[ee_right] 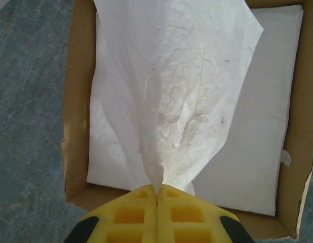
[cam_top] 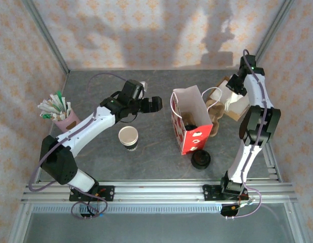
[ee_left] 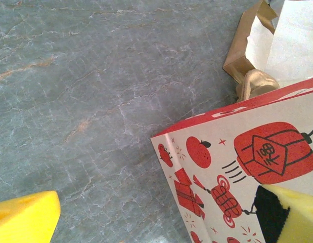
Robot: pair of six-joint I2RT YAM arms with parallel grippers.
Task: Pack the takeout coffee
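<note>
A red-and-white paper bag [cam_top: 189, 124] stands open mid-table. A dark round shape [cam_top: 190, 126] inside it looks like the black lid of the takeout coffee; the cup wall is hidden. My left gripper [cam_top: 151, 104] hovers open just left of the bag, nothing between its fingers. In the left wrist view the bag's printed side [ee_left: 247, 167] lies between the spread yellow fingertips [ee_left: 25, 217]. My right gripper [ee_right: 157, 191] is shut on the pinched corner of a white napkin [ee_right: 181, 91], lifted above the napkin stack in a brown cardboard box [ee_right: 78, 101].
A lidless paper cup [cam_top: 128, 136] stands left of the bag. A loose stack of black lids [cam_top: 200, 159] sits in front of it. A pink cup of sticks and sachets [cam_top: 57, 111] is far left. A brown cup carrier [cam_top: 216, 115] and the napkin box [cam_top: 243, 109] lie right.
</note>
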